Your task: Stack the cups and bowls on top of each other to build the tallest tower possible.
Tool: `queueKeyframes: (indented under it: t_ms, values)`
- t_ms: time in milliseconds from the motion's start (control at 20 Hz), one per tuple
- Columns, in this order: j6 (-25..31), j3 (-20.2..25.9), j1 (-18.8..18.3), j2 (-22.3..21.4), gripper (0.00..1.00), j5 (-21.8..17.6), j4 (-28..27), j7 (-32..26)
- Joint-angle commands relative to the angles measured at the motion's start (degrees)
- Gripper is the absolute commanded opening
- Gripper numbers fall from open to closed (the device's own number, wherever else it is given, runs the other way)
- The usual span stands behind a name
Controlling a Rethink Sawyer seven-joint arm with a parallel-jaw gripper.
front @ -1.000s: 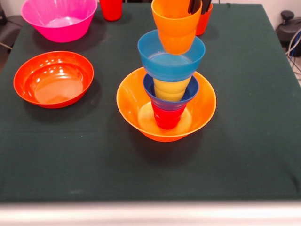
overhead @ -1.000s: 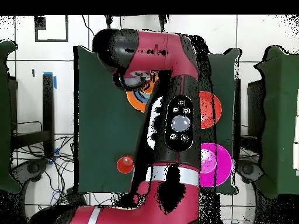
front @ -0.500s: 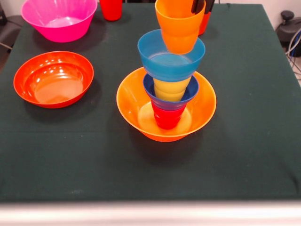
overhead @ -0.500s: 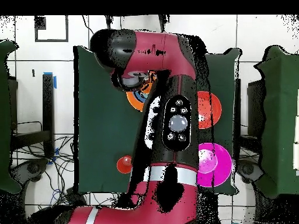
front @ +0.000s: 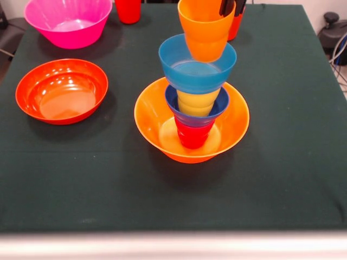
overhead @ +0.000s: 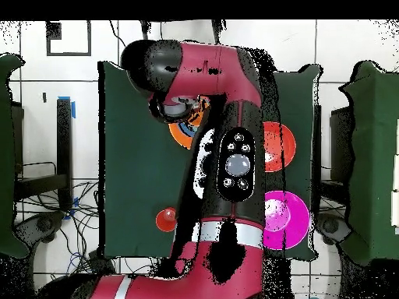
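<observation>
The tower stands mid-table in the front view. A wide yellow-orange bowl [front: 233,127] is its base, with a red cup [front: 193,135], a small dark blue bowl [front: 219,108], a yellow cup [front: 197,102] and a light blue bowl [front: 196,73] above it. An orange cup [front: 205,32] hangs upright with its bottom inside the light blue bowl's rim; whether it touches I cannot tell. My gripper [front: 231,7] is shut on that cup's right rim, only its black fingertips showing at the top edge. In the overhead view the arm [overhead: 234,156] covers the tower, leaving an edge of the base bowl [overhead: 181,136].
A shallow orange-red bowl [front: 61,90] [overhead: 280,146] lies at the left, and a big pink bowl [front: 68,21] [overhead: 287,219] sits behind it. A red cup [front: 128,10] [overhead: 166,219] stands at the far edge. Another orange-red cup [front: 235,27] stands behind the held one.
The gripper and the orange cup have shifted slightly to the right in the front view, staying at about the same height. The tower and the other bowls have not moved.
</observation>
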Motion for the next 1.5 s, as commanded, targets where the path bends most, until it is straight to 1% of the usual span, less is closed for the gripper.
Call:
queueKeyframes:
  t_ms: [50, 700, 1250, 1500]
  values:
    - [-3.5, 2.54, 0.27, 2.15, 0.0, -1.29, 4.94, 6.66]
    - [-3.39, 2.56, 0.27, 2.78, 0.0, -1.17, 4.08, 6.63]
    - [-3.9, 1.55, 0.29, 1.08, 0.0, -2.11, 6.06, 5.21]
    - [-3.12, 1.43, 0.54, 2.02, 0.0, -2.39, 4.59, 5.29]
